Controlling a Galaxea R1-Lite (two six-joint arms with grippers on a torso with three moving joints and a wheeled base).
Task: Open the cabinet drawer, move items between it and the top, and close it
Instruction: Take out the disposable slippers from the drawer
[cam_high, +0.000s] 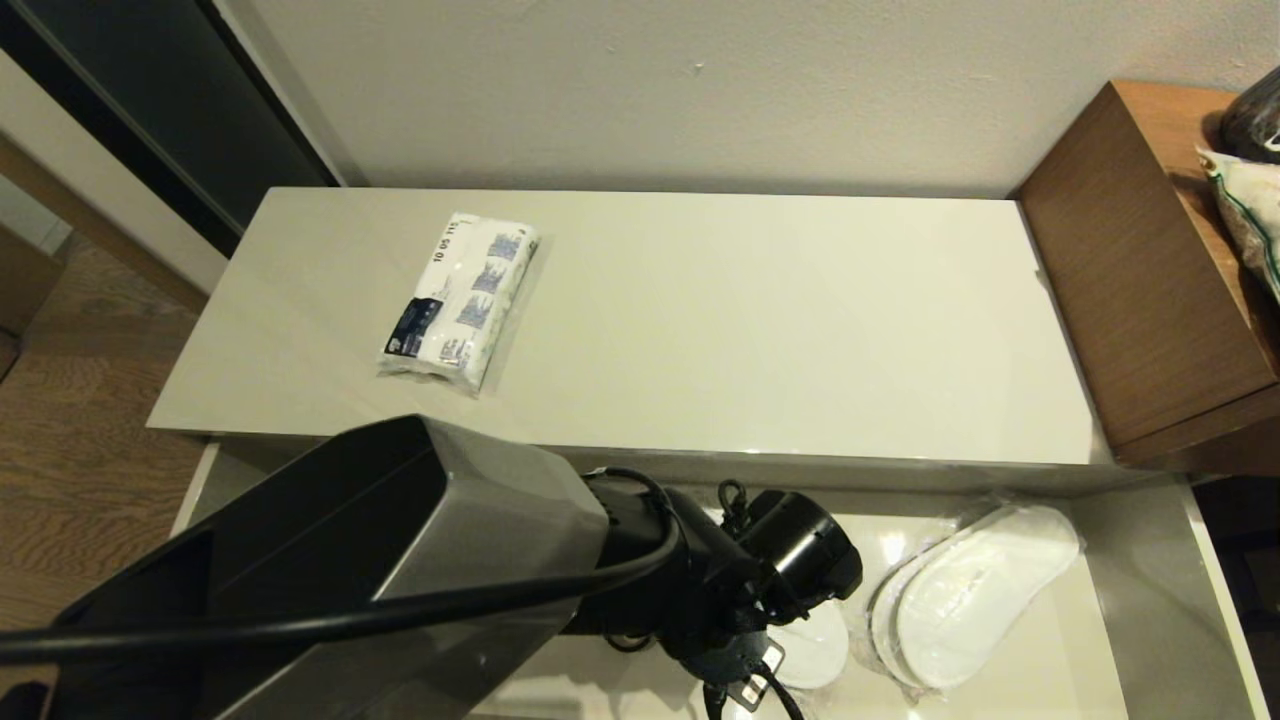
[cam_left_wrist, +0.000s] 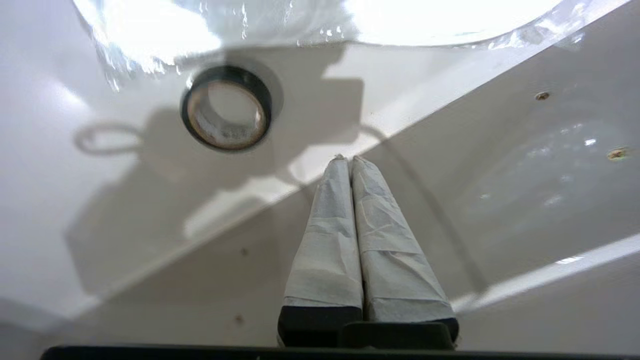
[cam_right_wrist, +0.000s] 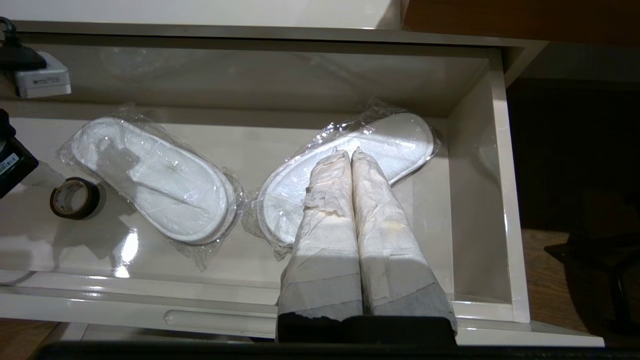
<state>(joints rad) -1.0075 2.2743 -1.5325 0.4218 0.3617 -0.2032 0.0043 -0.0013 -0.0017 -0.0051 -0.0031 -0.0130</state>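
Observation:
The drawer (cam_high: 1150, 570) stands pulled out below the cream top (cam_high: 750, 330). A white tissue packet (cam_high: 460, 300) with blue patches lies on the top's left part. Two slipper packs in clear plastic lie in the drawer: one to the left (cam_right_wrist: 150, 180), one to the right (cam_right_wrist: 405, 135) (cam_high: 970, 600). My left arm reaches down into the drawer; its gripper (cam_left_wrist: 350, 159) is shut and empty by the drawer's inner wall (cam_left_wrist: 500, 175), near a slipper pack's edge (cam_left_wrist: 300, 25). My right gripper (cam_right_wrist: 351, 152) hangs shut and empty above the right slipper pack.
A small black tape ring (cam_left_wrist: 227, 115) (cam_right_wrist: 75, 198) lies on the drawer floor beside the left gripper. The taller brown wooden unit (cam_high: 1130, 300) adjoins the top on the right, with bags (cam_high: 1250, 200) on it. Wood floor lies to the left.

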